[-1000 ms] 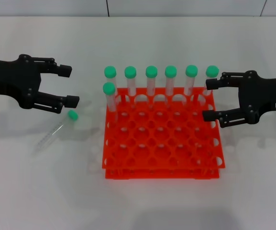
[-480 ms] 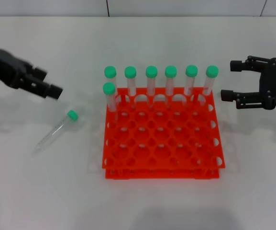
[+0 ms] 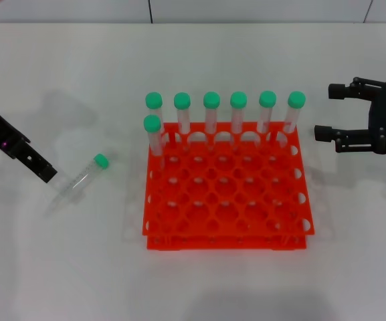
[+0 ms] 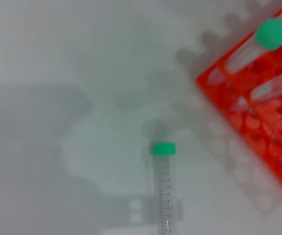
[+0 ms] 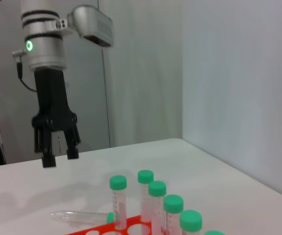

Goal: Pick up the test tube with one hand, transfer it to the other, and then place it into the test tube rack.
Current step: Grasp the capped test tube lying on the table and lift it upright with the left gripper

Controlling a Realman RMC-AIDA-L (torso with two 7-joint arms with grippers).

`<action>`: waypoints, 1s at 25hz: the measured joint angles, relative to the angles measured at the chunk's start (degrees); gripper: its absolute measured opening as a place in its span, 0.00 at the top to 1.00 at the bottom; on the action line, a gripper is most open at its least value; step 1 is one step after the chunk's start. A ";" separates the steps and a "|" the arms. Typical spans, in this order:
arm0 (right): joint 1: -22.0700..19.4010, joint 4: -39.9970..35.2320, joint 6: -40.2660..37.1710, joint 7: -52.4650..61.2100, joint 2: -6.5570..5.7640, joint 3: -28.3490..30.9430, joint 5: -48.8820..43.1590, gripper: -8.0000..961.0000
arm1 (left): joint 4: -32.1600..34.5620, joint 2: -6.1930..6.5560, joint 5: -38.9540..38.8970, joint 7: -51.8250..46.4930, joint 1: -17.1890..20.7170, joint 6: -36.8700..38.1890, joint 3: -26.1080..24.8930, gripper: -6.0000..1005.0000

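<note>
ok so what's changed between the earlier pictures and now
The unlabelled black left gripper has swung to point down above the lying clear green-capped test tube, fingers open. The labelled black right gripper drew back from the orange-red rack, open. Nothing grasped; tube, rack and seven standing tubes unmoved.

A test tube lies flat on the white table, and its green cap is at one end. Fine printed marks run along its clear body. The orange-red rack stands well apart from the tube, and only one corner of it is seen. Capped tubes stand in its holes. Soft shadows fall on the table around the lying tube.
</note>
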 joint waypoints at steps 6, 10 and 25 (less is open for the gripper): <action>-0.32 -0.35 0.07 -1.14 0.52 1.43 0.69 0.11 | -5.27 -2.89 7.85 0.56 -0.97 -3.87 0.14 0.16; -0.37 -0.38 0.07 -1.33 0.61 1.67 0.67 0.11 | -7.28 -4.10 9.88 -0.12 -1.83 -5.00 0.57 0.19; -1.80 -0.40 -0.51 -1.56 0.99 1.60 0.66 0.11 | -13.18 -6.10 10.15 -5.26 -1.88 -11.00 7.61 0.24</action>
